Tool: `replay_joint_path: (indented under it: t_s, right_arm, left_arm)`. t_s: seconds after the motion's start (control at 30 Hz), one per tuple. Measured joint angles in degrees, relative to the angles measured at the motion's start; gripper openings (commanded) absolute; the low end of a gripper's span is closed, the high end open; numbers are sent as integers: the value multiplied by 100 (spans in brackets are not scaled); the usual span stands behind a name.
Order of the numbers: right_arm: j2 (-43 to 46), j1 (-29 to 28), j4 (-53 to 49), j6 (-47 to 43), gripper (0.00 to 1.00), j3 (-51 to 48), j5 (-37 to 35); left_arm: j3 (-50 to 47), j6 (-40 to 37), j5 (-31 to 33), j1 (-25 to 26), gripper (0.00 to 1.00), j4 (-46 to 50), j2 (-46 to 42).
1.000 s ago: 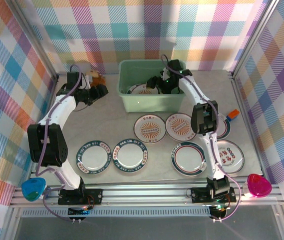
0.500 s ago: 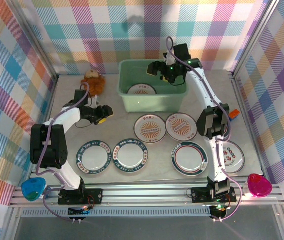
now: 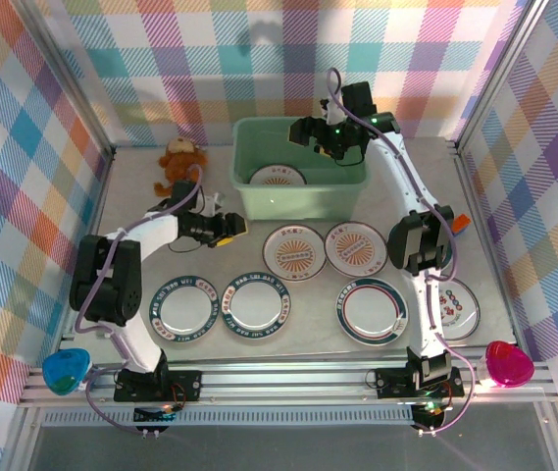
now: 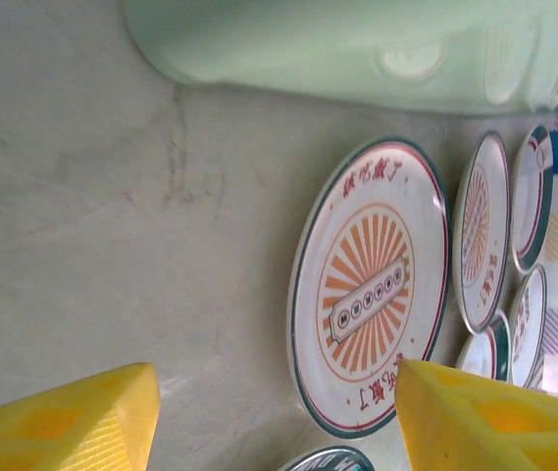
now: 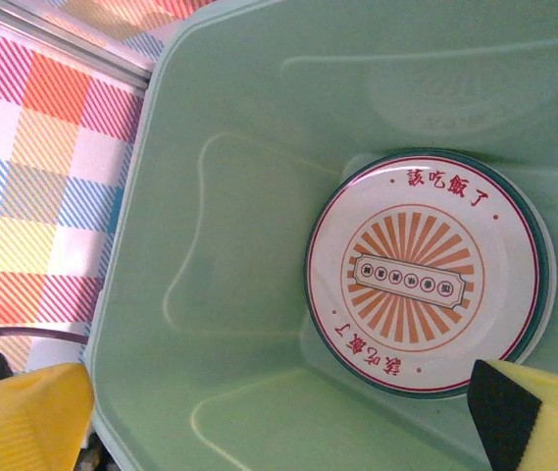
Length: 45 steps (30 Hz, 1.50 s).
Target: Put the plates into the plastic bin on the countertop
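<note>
Spanning the plaid-walled enclosure, grey countertop (image 3: pixel 126 196) carries plastic bin (image 3: pixel 298 201) holding one sunburst plate (image 3: pixel 277 177). Right gripper (image 3: pixel 318 132) hovers above it, jaws spread, empty. Left gripper (image 3: pixel 228 228), jaws apart and empty, sits just beside second sunburst plate (image 3: pixel 294 252), near the bin's front wall.

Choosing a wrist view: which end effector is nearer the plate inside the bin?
Right. The right end effector hangs over the plastic bin, above the plate; the left end effector is outside, by its front wall.
</note>
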<state>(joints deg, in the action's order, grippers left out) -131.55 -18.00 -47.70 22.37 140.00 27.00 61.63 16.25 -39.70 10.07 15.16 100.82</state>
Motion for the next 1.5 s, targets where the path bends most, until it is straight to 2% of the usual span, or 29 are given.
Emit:
replay_joint_path:
  t_s: [0.27,0.47,0.6,0.8,1.03,1.23,1.5]
  right_arm:
    - [566,-199,-46,-26,98,-385,-289]
    - [1366,-284,4,-59,98,-1156,-533]
    - [1840,-297,133,-98,98,-1740,-662]
    - [2100,-258,201,-262,98,-2144,-686]
    - [2638,-2,448,-339,98,-3093,-551]
    - [2905,284,584,-348,98,-3383,-409]
    - [3058,452,785,-361,98,-3724,-258]
  left_arm:
    - [-216,26,-181,221,66,-289,151]
    - [-404,210,-153,310,66,-595,273]
    - [-575,476,13,527,66,-938,275]
    - [-671,896,332,903,65,-1349,282]
    - [-667,1145,643,1228,64,-1539,387]
    - [-546,1261,776,1307,61,-1545,479]
    - [-249,1263,1010,1517,50,-1410,704]
